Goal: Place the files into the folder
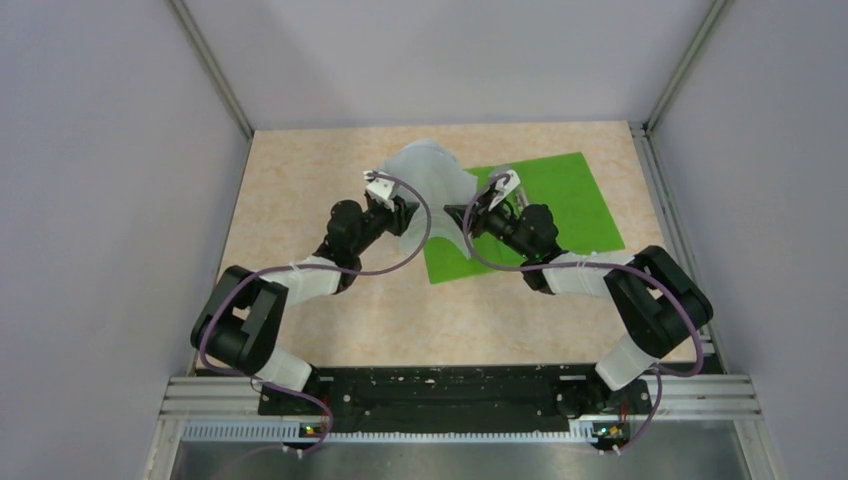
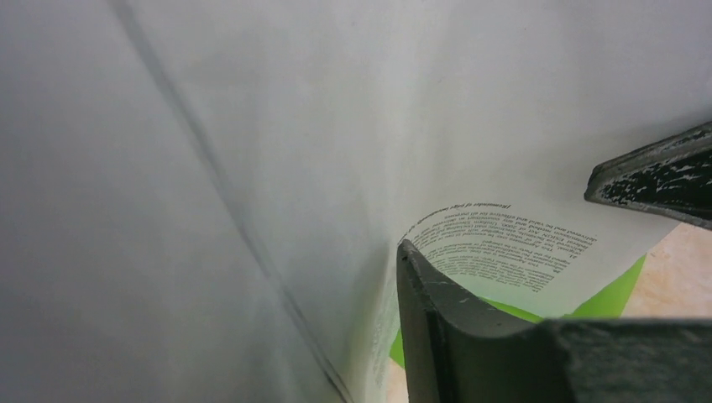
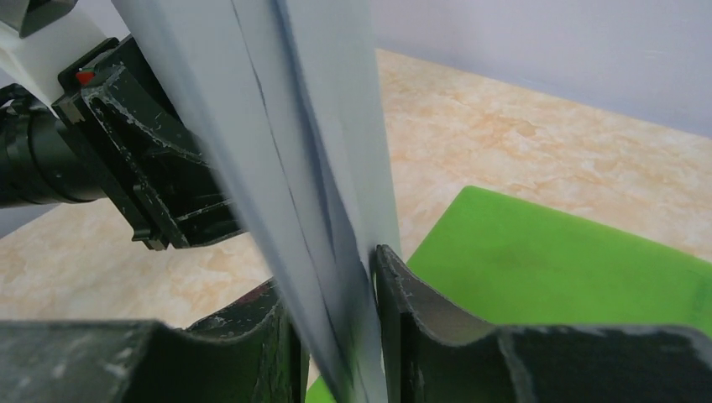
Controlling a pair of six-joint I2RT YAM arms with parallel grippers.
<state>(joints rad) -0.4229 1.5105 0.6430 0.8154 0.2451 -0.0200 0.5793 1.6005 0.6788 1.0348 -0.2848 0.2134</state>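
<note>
The files stand curled in the air between the two arms, over the left edge of the folder, which lies flat on the table. The left gripper is open, its fingers well apart (a printed sheet shows through the gap). The right gripper has its fingers slightly parted too, the sheets running loosely between them.

We log a lab test cell: grey panel walls, aluminium frame posts, beige tabletop beneath the fingers
</note>
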